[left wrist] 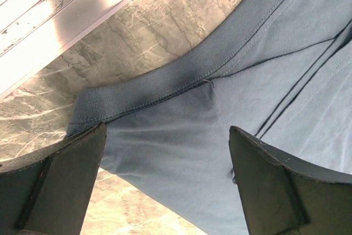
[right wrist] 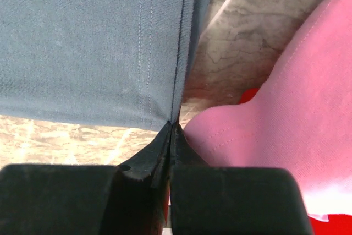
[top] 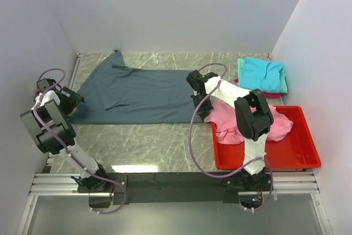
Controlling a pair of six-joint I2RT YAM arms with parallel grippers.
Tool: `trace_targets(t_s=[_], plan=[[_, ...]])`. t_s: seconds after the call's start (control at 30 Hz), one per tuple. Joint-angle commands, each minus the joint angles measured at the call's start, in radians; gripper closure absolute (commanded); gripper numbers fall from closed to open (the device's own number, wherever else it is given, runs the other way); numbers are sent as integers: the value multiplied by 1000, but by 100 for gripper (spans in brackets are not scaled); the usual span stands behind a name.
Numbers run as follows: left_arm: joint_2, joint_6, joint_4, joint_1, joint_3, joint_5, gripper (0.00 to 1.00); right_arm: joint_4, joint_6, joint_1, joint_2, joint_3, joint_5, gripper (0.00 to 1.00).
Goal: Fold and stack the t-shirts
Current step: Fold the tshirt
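The dark slate t-shirt lies spread across the back of the marble table. My left gripper is open at the shirt's left edge. In the left wrist view its fingers stand apart over the cloth, just below a ribbed band. My right gripper is shut on the shirt's right near corner. In the right wrist view it pinches the hem. The pink t-shirt lies bunched, half in the red bin and close to my right gripper. A turquoise folded tee tops a stack at the back right.
The red plastic bin sits at the near right beside the right arm's base. Mint and red cloth edges show under the turquoise tee. White walls close in the left, back and right. A metal rail runs along the table's left edge.
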Motion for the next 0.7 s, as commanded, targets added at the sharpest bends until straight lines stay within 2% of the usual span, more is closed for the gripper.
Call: trace_targets(t_s=[0.0, 0.17, 0.2, 0.23, 0.27, 0.37, 0.47, 0.67], plan=[[-30, 23, 26, 15, 35, -17, 1, -36, -21, 4, -51, 10, 45, 100], [-87, 1, 70, 1, 4, 38, 1, -18, -12, 2, -51, -8, 28, 100], [-96, -2, 76, -14, -8, 55, 1, -18, -12, 4, -51, -5, 23, 97], [-119, -13, 82, -25, -14, 64, 1, -17, -9, 4, -50, -5, 15, 93], [-128, -17, 101, -34, -22, 69, 1, -17, -4, 4, -48, -5, 5, 82], [-168, -54, 154, -77, -55, 101, 0, 2, 9, 2, -51, -19, -18, 65], [-165, -91, 190, -118, -77, 129, 1, 23, 22, 4, -48, -39, -34, 57], [-95, -125, 190, -178, -74, 120, 1, 71, 40, 4, -42, -77, -86, 55]])
